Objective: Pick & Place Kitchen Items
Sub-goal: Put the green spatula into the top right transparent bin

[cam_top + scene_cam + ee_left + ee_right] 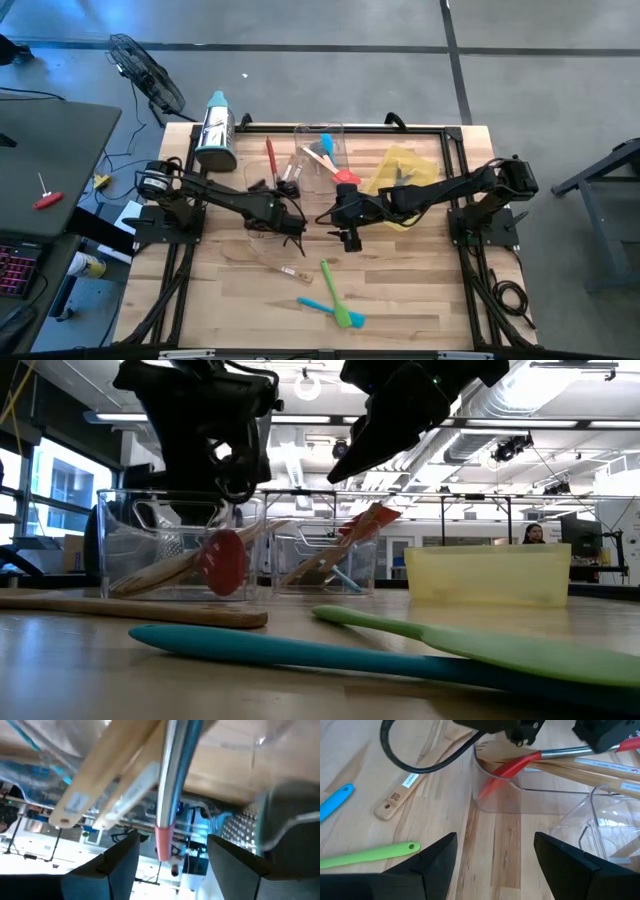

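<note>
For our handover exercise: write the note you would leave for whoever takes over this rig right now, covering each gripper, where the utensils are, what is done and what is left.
Left gripper: jaws open, empty, over the near clear plastic tray, above a red-tipped metal-handled spatula lying in it with wooden utensils.
Right gripper: jaws open, empty, mid-table.
Done: utensils in both clear trays and the yellow plastic tray.
Left: green silicone spatula, teal silicone spatula and a wooden spoon loose on the wooden table.
</note>
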### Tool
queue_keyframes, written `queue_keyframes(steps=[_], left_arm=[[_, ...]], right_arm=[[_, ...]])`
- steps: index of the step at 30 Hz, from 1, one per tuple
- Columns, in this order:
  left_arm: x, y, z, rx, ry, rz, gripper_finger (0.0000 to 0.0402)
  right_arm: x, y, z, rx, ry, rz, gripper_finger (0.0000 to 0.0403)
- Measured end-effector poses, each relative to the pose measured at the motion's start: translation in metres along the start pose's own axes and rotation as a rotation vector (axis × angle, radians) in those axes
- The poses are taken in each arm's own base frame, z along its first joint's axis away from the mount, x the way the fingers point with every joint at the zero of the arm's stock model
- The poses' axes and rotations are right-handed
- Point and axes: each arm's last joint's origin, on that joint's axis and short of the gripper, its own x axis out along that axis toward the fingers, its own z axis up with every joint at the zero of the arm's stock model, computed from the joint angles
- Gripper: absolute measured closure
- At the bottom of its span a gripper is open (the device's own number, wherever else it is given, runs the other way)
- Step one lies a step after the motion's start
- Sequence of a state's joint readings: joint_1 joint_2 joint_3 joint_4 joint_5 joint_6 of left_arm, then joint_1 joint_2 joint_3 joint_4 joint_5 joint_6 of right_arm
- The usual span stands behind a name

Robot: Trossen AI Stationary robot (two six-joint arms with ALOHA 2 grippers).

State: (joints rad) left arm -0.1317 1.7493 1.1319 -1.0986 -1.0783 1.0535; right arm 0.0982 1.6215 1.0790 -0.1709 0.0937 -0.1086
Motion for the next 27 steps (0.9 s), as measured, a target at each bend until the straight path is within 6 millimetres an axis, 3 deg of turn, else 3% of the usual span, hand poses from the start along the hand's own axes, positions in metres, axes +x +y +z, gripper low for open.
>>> queue_keyframes(steps=[8, 14, 22, 27], left_arm=[[-0.021, 0.012, -0.028, -0.087, 0.174, 0.092, 0.0174], [-0.063, 0.029, -0.06, -0.29, 0.168, 0.194, 0.0174], [-0.151, 0.043, -0.102, -0.846, -0.15, 0.354, 0.0174], [-0.197, 0.035, -0.127, -1.212, -0.53, 0.174, 0.0174]], right_arm=[[0.0, 0.0, -0.001, -0.019, 0.007, 0.001, 0.0145], [0.0, 0.0, -0.001, -0.022, 0.007, 0.001, 0.0145], [-0.001, 0.002, 0.0, -0.021, -0.003, 0.082, 0.0145], [-0.015, 0.006, 0.004, -0.017, -0.037, 0.287, 0.0145]])
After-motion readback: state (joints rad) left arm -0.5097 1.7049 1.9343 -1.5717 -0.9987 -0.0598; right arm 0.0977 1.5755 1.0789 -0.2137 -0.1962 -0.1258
